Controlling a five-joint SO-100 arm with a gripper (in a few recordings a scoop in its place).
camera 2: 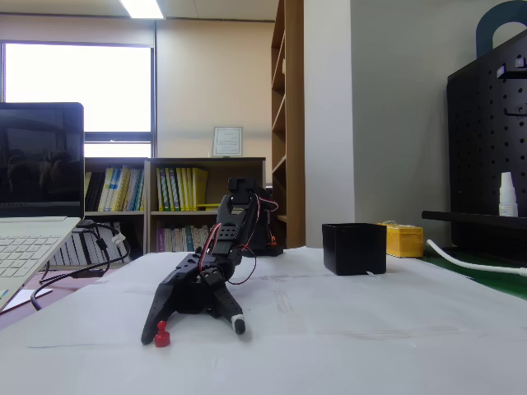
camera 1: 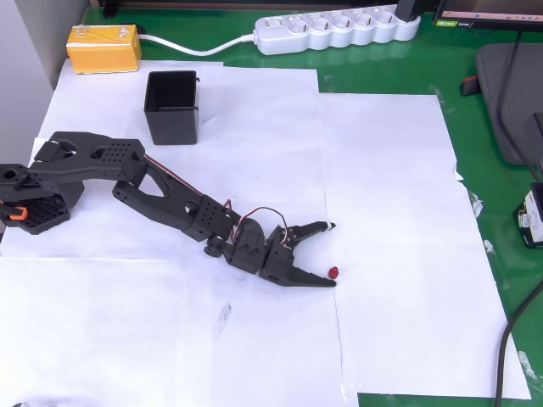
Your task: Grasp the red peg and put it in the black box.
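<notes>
The red peg (camera 1: 333, 272) (camera 2: 161, 334) stands on the white paper, tiny and dark red. My black gripper (camera 1: 332, 254) (camera 2: 193, 331) lies low over the paper with its jaws open. The peg sits just inside the tip of one finger (camera 1: 316, 281), touching or almost touching it; the other finger (camera 1: 316, 228) is well apart from it. Nothing is held. The black box (camera 1: 172, 106) (camera 2: 354, 248) stands upright and open-topped far from the gripper, at the upper left of the overhead view.
A yellow block (camera 1: 103, 48) lies beyond the box at the table's corner, with a white power strip (camera 1: 335, 31) along the far edge. A laptop (camera 2: 33, 214) stands at the left of the fixed view. White paper sheets (camera 1: 390, 212) cover the green mat.
</notes>
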